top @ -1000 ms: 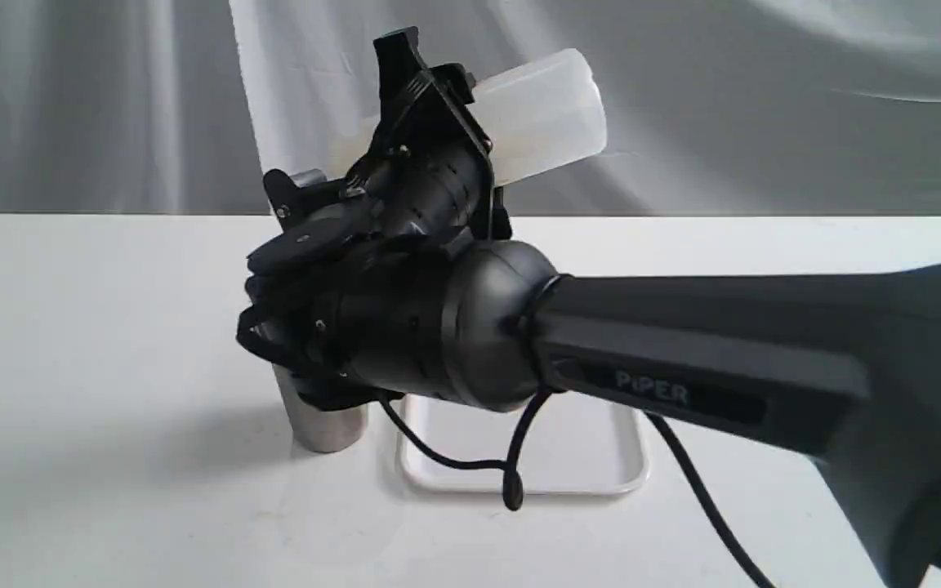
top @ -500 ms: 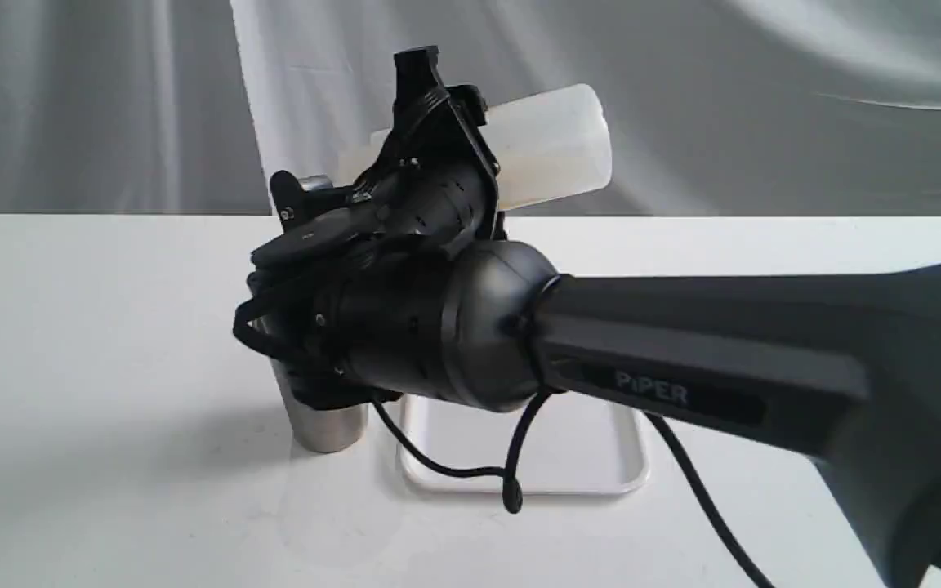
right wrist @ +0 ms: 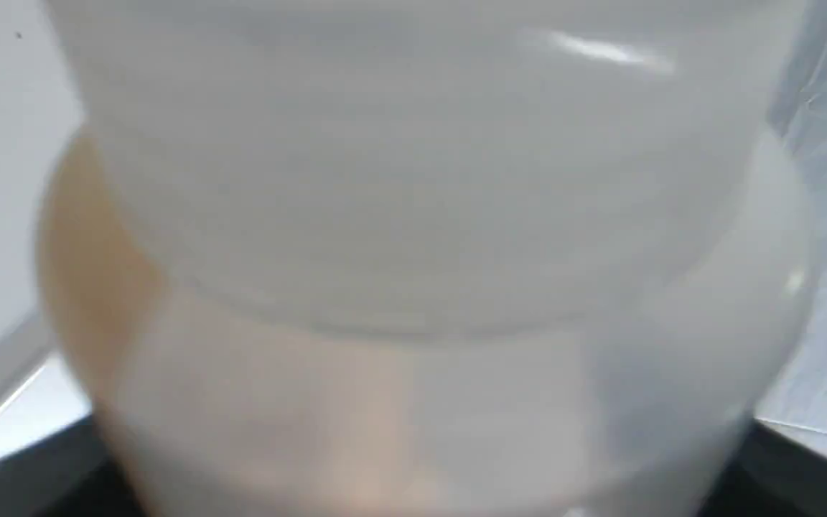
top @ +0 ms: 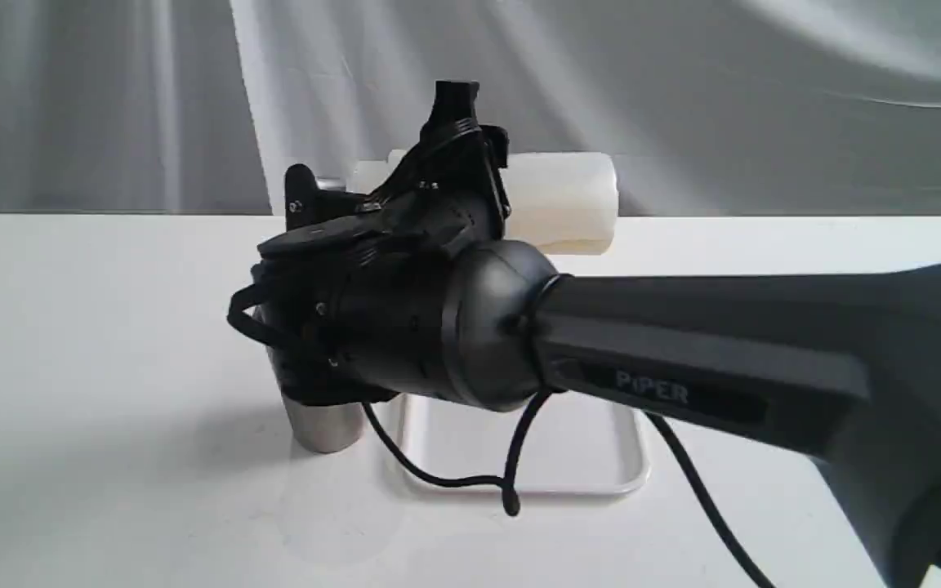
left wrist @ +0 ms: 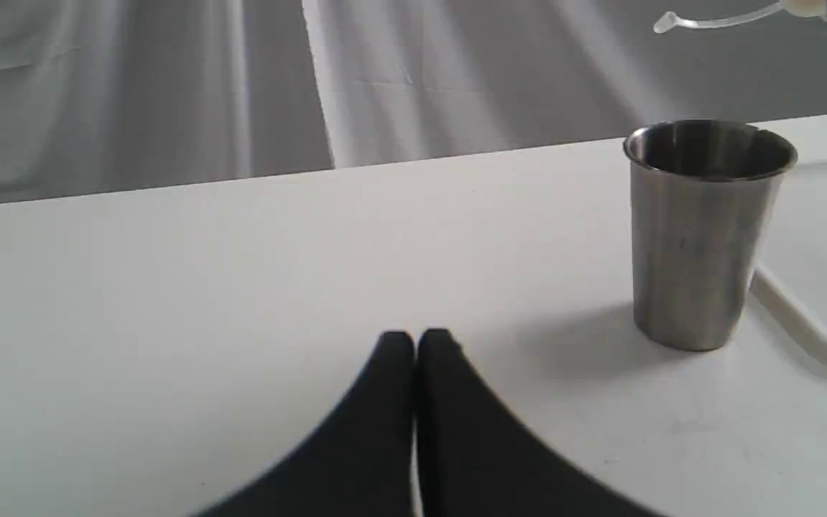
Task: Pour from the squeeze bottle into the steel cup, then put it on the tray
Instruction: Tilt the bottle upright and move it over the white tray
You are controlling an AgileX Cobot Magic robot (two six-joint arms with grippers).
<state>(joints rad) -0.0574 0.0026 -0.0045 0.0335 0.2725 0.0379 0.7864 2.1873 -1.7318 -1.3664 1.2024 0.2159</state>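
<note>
Soft, even white light fills all three views, and in the exterior view only a faint, blurry-edged shadow spreads left of the steel cup (top: 323, 425) across the table (top: 111, 327). The right wrist view is wholly out of focus: the squeeze bottle (right wrist: 413, 251) is a milky blur with one small streak of glare. In the left wrist view the left gripper (left wrist: 416, 341) looks soft-edged near the lens.

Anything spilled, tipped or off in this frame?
Nothing stands out. The steel cup stands upright on the table beside the tray, with no puddle or drips visible around it. The squeeze bottle is held roughly level above it, as a pour would need.
</note>
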